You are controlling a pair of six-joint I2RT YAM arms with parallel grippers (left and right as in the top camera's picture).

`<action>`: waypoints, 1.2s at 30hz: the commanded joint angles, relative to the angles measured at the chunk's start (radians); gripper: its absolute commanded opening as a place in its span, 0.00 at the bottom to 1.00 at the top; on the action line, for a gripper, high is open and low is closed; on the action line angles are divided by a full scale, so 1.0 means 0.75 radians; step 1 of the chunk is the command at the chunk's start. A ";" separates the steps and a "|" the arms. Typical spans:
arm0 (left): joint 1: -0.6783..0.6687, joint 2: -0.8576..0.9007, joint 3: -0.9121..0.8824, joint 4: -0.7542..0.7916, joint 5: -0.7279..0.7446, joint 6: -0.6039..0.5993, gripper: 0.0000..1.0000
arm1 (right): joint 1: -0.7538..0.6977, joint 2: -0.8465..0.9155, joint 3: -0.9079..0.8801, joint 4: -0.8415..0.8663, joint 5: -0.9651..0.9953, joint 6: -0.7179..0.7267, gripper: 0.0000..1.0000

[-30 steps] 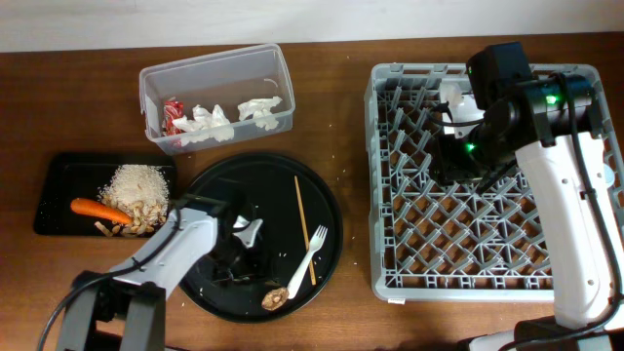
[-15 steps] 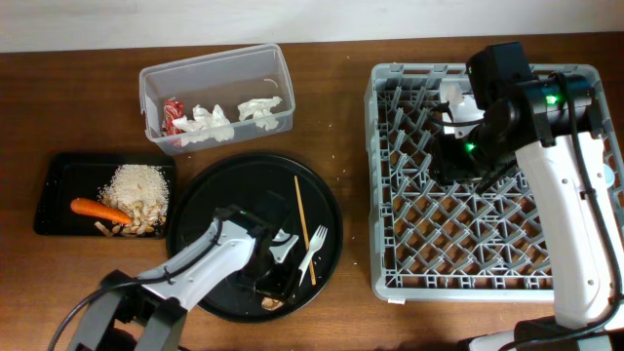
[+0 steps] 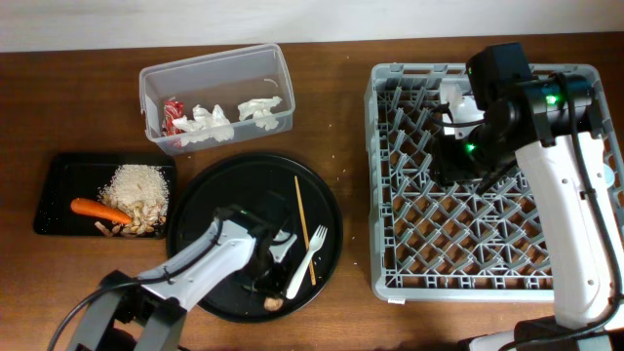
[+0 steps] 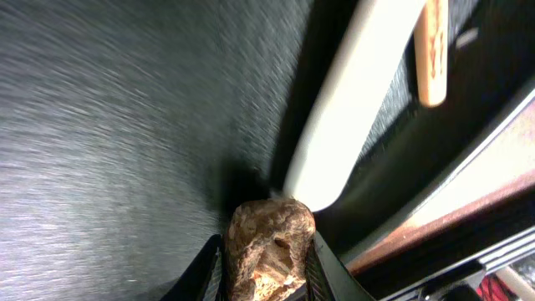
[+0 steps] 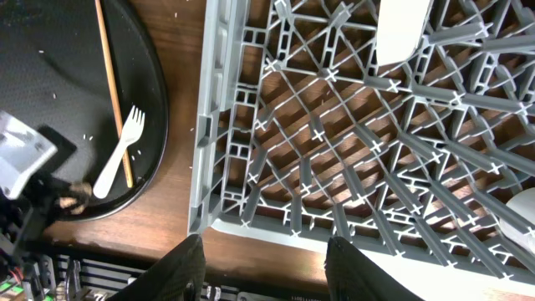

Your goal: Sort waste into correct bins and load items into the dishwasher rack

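Observation:
My left gripper (image 4: 266,267) is shut on a brown lump of food scrap (image 4: 267,247), low over the front of the black round plate (image 3: 219,200); the scrap shows in the overhead view (image 3: 275,303). A white plastic fork (image 3: 306,259) and a wooden chopstick (image 3: 303,227) lie on the plate; the fork handle (image 4: 347,100) lies just beside the scrap. My right gripper (image 5: 266,267) is open and empty above the grey dishwasher rack (image 3: 390,195), which holds a white item (image 3: 455,100) at its far side.
A clear bin (image 3: 156,88) with crumpled wrappers and tissues stands at the back left. A black tray (image 3: 58,171) with rice, a carrot (image 3: 99,210) and scraps sits at the left. The rack's near edge (image 5: 251,213) borders bare wood.
My left arm shifted slightly toward the plate's front edge and closed on the food scrap. The right arm has not moved.

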 commanded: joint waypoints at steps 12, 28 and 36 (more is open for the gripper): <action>0.830 0.012 0.496 -0.034 -0.322 -0.007 0.04 | 0.006 0.002 -0.002 -0.016 -0.008 -0.004 0.51; 1.398 0.169 0.496 0.444 -0.411 -0.093 0.52 | 0.006 0.002 -0.002 -0.022 -0.008 -0.004 0.51; 1.293 0.012 0.546 0.350 -0.196 -0.093 0.62 | 0.006 0.002 -0.002 -0.022 -0.008 -0.005 0.51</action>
